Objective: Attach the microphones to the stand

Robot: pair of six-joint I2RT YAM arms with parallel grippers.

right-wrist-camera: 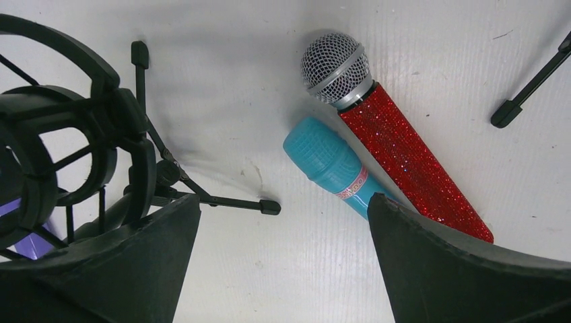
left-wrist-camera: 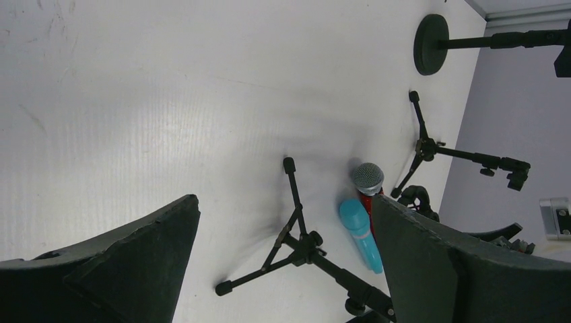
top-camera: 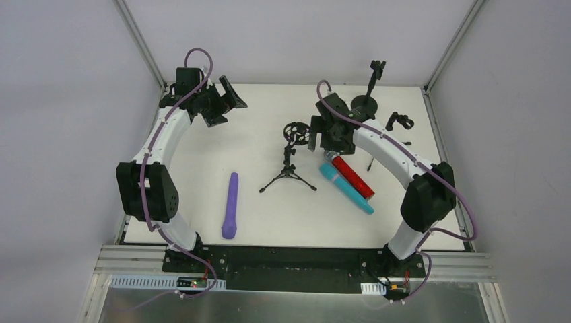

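- The right claw (right-wrist-camera: 283, 198) is spread wide and grasps nothing. It hangs just over the heads of the red mic (right-wrist-camera: 404, 155) and the cyan mic (right-wrist-camera: 330, 165), probably lined up to pick one of them.
- Those two lie flat on the worktop (top-camera: 202, 155), side by side and touching, heads toward 10 o'clock. They sit at about 4 o'clock from the tripod stand (top-camera: 289, 171). Packed this close, a pinch on one may well shove the other.
- The purple mic (top-camera: 230, 205) lies alone at 8 o'clock from that stand, well apart from the pair, its thick end toward 6 o'clock. That side looks like the left arm's share of the job.
- The tripod stand is upright mid-worktop, and the ring mount (top-camera: 294, 132) on top is empty, so no mic is attached yet.
- The left claw (left-wrist-camera: 284, 197) is likewise released and empty. It is raised at 10 o'clock of the worktop and aimed across at the stands, seemingly held clear of the right arm.
- The round-base stand (top-camera: 365, 102) at 1 o'clock and the small tripod (top-camera: 400, 121) at 2 o'clock carry no mic either.
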